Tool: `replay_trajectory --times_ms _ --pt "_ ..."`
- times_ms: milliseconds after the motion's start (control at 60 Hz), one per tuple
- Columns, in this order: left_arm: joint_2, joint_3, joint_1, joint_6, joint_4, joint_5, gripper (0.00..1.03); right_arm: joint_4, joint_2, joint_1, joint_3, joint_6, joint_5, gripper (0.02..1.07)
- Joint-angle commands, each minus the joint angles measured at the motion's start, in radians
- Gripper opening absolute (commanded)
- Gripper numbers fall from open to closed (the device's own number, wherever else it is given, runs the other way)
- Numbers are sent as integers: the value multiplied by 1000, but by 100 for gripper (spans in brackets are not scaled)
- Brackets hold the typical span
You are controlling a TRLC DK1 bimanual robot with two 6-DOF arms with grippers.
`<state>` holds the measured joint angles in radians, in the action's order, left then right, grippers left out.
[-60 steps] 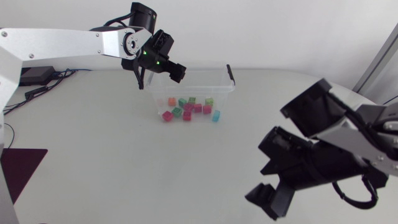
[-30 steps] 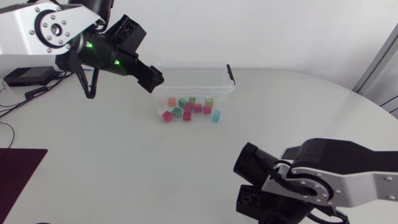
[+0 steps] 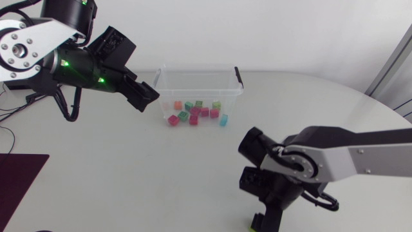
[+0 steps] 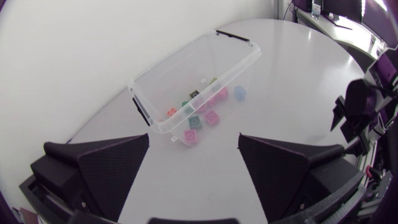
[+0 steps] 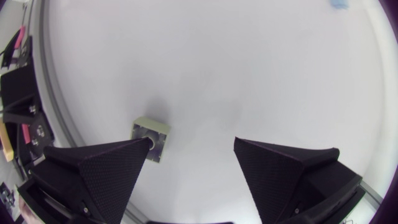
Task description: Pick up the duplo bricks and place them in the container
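Observation:
A clear plastic container [image 3: 161, 87] stands at the back middle of the table, and several coloured duplo bricks [image 3: 193, 113] show through its front wall. My left gripper [image 3: 143, 93] hangs open and empty just left of the container. From its wrist view the container [image 4: 155, 115] lies ahead of the left gripper [image 4: 194, 137]. One pale yellow-green brick [image 3: 256, 223] lies near the table's front edge. My right gripper [image 3: 265, 216] is low over it. In the right wrist view the brick [image 5: 150, 135] sits at one fingertip of the open right gripper [image 5: 193, 149], not between the fingers.
The table's front edge [image 5: 59, 106] curves close behind the yellow-green brick. A dark red mat [image 3: 19, 173] lies at the far left. Cables [image 3: 9, 111] trail at the back left. My right arm [image 4: 367, 106] shows to the right of the container in the left wrist view.
My left arm has drawn back leftwards from over the container. My right arm has swung down to the table's front, bringing its gripper low beside the yellow-green brick.

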<state>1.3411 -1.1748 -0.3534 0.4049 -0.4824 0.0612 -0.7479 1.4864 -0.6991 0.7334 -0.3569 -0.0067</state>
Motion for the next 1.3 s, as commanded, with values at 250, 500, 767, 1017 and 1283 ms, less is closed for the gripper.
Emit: replay_trajectory --times_ms 250,500,767,1017,1283 --pt "-40 27 5 23 -13 -4 100 -50 -107 32 86 27 -3 101" --pt "-69 73 4 -6 -27 -8 100 -11 48 6 29 246 -10 101" --pt "-230 254 -24 -97 108 -208 100 82 94 10 -34 279 -10 84" --pt "-438 409 27 -138 153 -350 100 64 57 3 -17 265 -12 14" --pt "-732 600 156 -273 226 -350 100 -108 -61 38 147 239 -9 13"
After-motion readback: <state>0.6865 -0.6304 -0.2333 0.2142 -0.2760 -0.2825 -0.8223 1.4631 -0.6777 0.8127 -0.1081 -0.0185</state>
